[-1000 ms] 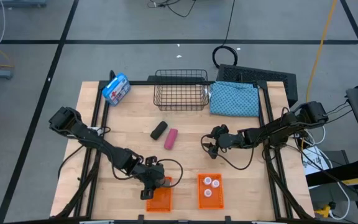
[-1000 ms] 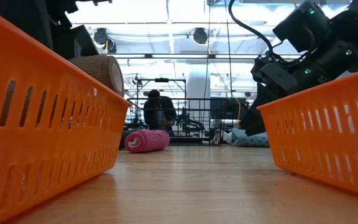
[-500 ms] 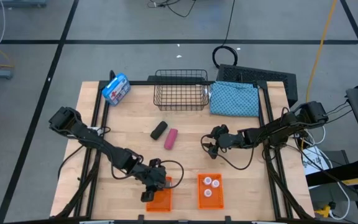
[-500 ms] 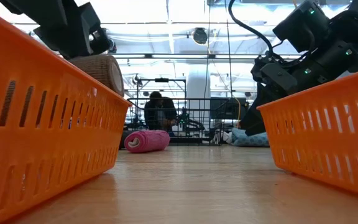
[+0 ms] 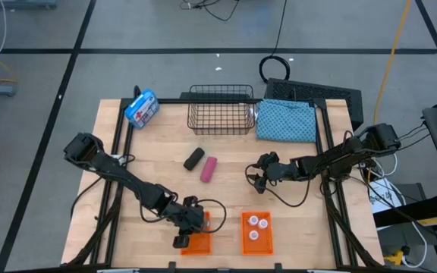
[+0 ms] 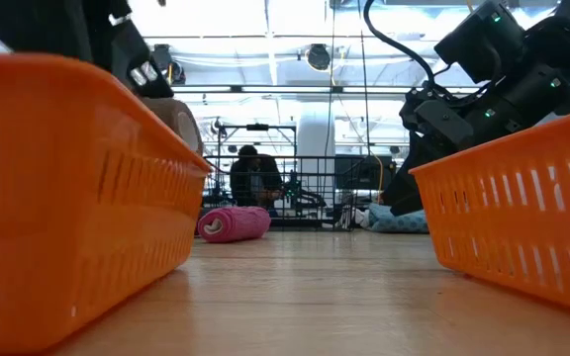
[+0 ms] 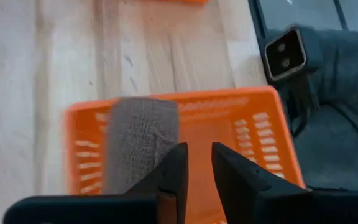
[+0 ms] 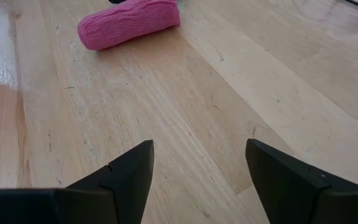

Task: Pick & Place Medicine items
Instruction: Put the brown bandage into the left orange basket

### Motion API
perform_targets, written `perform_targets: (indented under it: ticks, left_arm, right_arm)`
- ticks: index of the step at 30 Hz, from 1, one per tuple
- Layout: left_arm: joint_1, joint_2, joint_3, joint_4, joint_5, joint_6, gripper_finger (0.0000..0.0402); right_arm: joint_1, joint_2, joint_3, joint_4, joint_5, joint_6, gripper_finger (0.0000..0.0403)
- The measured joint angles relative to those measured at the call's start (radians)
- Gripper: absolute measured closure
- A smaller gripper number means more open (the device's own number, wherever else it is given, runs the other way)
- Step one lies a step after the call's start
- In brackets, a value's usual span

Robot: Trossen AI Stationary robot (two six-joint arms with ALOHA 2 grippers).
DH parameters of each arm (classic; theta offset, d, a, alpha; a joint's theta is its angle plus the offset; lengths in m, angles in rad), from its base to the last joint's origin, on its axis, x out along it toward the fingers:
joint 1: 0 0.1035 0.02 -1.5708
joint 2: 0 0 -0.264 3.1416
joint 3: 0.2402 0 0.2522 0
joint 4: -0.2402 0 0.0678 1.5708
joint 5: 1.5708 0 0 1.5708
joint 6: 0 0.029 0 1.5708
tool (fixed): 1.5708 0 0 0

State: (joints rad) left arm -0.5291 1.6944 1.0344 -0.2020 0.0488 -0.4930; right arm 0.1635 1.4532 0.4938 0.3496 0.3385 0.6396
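The brown roll [image 7: 138, 134] lies in the left orange basket [image 7: 229, 99], and shows behind the basket's rim in the low view [image 6: 184, 124]. My left gripper [image 7: 200, 152] hangs over that basket [image 5: 197, 244], shut but for a narrow slit, with the roll beside one finger. Three white bottles [image 5: 254, 227] stand in the right orange basket [image 5: 255, 244]. The black roll [image 5: 194, 158] and the pink roll [image 5: 209, 170] lie on their sides mid-table. My right gripper [image 5: 252, 179] waits open, right of the pink roll [image 8: 129, 23]. My left gripper comes down from above into the left basket. The outer side of one finger [image 7: 174, 165] stands against the brown roll's long side [image 7: 160, 146]. That finger hides the meeting place, so I cannot tell whether they touch. Nothing sits between the two fingers.
A wire basket [image 5: 220, 108] stands at the far edge, with a blue patterned cloth [image 5: 287, 120] to its right and a blue-and-white package [image 5: 142, 108] at the far left corner. Bare wood lies between the two orange baskets [image 6: 305, 287].
My left gripper has moved a little toward the table's near edge and down over the left basket. In the low view that basket has shifted and looks blurred, its rim lower at the left and its near corner now in view. The brown roll now shows lower behind the rim.
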Motion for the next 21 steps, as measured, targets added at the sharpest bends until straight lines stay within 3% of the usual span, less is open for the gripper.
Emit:
perform_targets:
  ticks: [13, 21]
  left_arm:
    - [0.005, -0.008, -0.001, -0.005, 0.014, 0.047, 0.0374]
    - [0.003, -0.125, 0.003, -0.009, -0.04, 0.099, 0.0393]
  right_arm:
    - [0.0, 0.0, 0.0, 0.0, 0.0, 0.003, 0.0158]
    - [0.0, 0.0, 0.0, 0.0, 0.0, 0.003, 0.0158]
